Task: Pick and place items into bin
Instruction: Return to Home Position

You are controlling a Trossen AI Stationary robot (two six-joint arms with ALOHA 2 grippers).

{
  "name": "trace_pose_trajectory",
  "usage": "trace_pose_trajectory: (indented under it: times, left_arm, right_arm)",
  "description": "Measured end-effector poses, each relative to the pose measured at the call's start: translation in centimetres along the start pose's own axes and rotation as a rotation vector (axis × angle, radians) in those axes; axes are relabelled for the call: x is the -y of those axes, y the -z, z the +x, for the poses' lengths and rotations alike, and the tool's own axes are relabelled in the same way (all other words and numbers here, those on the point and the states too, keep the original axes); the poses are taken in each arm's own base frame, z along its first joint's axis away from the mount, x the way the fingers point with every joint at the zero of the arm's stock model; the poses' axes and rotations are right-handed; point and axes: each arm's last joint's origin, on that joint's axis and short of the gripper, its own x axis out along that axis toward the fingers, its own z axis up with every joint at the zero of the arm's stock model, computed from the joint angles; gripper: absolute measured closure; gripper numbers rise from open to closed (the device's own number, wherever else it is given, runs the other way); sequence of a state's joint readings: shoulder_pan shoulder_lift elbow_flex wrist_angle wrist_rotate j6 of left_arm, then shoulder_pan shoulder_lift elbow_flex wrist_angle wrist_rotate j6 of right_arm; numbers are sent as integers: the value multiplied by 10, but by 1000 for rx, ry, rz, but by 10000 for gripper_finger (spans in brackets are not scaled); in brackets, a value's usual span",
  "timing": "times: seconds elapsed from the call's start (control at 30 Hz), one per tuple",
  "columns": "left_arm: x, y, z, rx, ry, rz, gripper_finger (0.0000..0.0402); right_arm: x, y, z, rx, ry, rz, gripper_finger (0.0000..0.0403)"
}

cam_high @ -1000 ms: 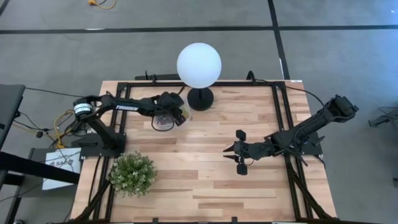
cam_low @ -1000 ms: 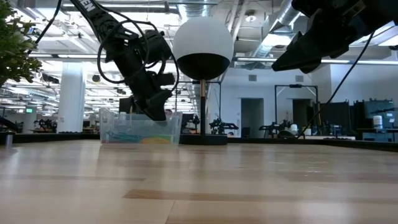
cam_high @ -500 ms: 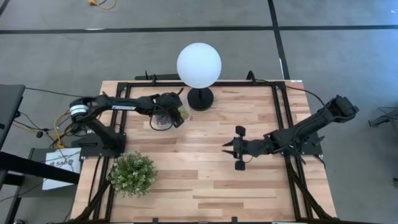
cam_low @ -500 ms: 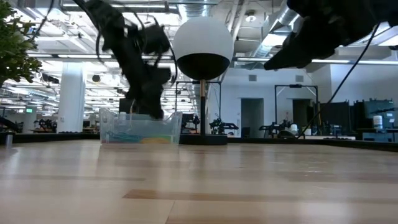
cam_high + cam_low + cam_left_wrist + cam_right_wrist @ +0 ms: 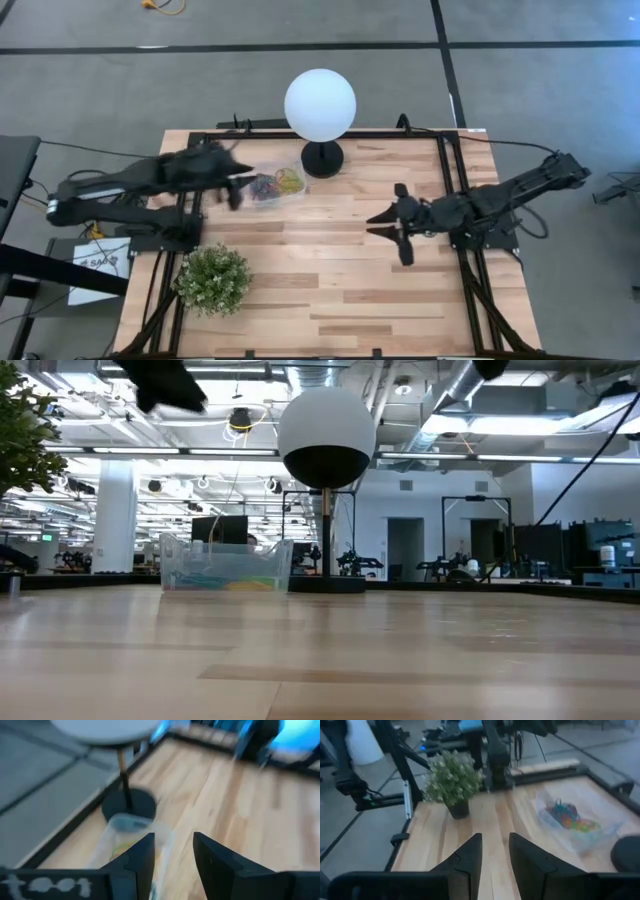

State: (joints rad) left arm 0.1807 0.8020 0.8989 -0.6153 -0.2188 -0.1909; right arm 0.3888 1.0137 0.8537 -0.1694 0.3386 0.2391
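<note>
Clear plastic for the bin (image 5: 296, 195), parked on the light wood counter (image 5: 330, 290) toward the back of its left half, just beside the black base (image 5: 322, 158) of the white globe lamp (image 5: 320, 104). Holds a tangled little heap of rubber bands (image 5: 273, 184) in red, yellow, green and orange, all inside the walls. Same story from counter level: bin (image 5: 180, 555) upright, rubber bands (image 5: 215, 580) lying along the bottom, white globe lamp (image 5: 325, 422) just off to one side.

As for the left end effector (image 5: 245, 178): just beside the bin's end farthest from the lamp, pretty smeared from above. High over the counter going by the low view, with only a dark blur of left arm (image 5: 160, 385) way up top. Fingers (image 5: 142, 857) a narrow gap apart in the wrist shot, nothing pinched between them, bin (image 5: 127, 827) and black base (image 5: 129, 805) fuzzy beyond.

Over on the other half, the right end effector (image 5: 372, 224): well apart from the bin, nose aimed at the middle of the counter. Narrow gap between its fingers (image 5: 467, 857) too, and empty. Looks across the boards at the bin (image 5: 600, 837) with its rubber bands (image 5: 565, 815) and at the potted plant (image 5: 452, 777). From above, potted plant (image 5: 213, 280) near the front-left corner, well apart from the bin.
</note>
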Motion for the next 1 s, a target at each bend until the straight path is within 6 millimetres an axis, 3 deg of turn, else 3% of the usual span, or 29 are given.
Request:
trace_pose_trajectory:
  times: [0.1, 0.27, 0.5, 0.67, 1.0]
  left_arm:
    - [-3, 18, -30, 111, 40, -31, 278]
    - [-11, 63, -45, 267, 149, -94, 278]
    - [-14, 112, -28, 468, 248, -164, 278]
    - [-15, 137, -12, 504, 258, -181, 278]
    - [-15, 148, -1, 489, 219, -192, 278]
  right_arm:
    - [3, -9, -15, 16, -7, -25, 312]
    - [16, -4, -45, -51, 30, 30, 312]
    - [26, 40, -46, -24, 104, 39, 312]
    - [33, 71, -46, 60, 71, 83, 312]
    - [48, 114, -57, 198, 29, 145, 312]
